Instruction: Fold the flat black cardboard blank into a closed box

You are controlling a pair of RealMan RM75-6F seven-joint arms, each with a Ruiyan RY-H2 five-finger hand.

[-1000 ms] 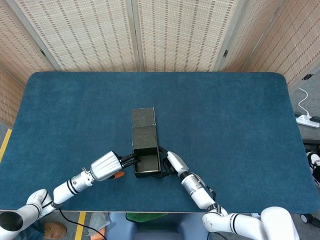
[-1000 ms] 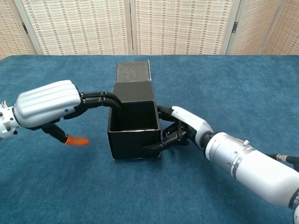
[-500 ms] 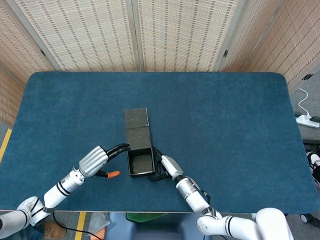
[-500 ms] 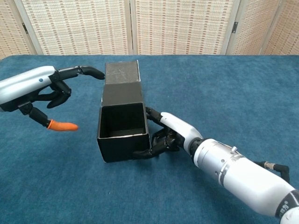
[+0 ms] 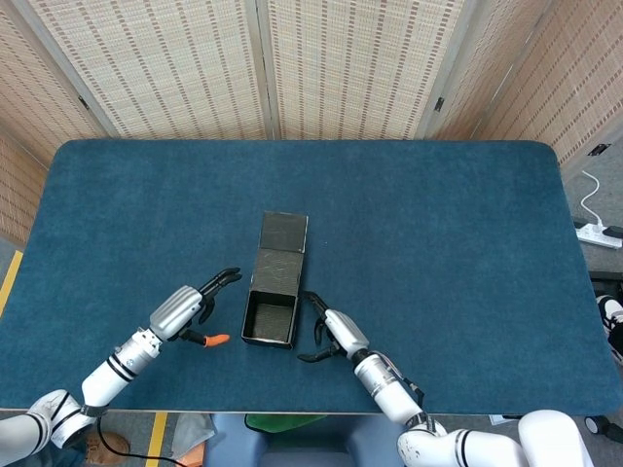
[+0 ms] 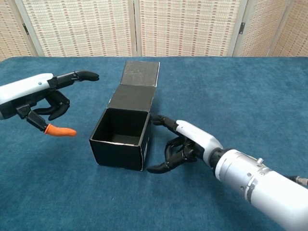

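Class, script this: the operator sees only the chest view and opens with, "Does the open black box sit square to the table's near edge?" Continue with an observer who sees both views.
Observer: No. From above, the box is turned a little; its lid flap points away and slightly toward the robot's right.
Operator: Is the left hand touching it?
Observer: No. Blue cloth shows between its fingers and the box wall.
Operator: Anything beyond the table on the right?
Observer: A white power strip lies there.
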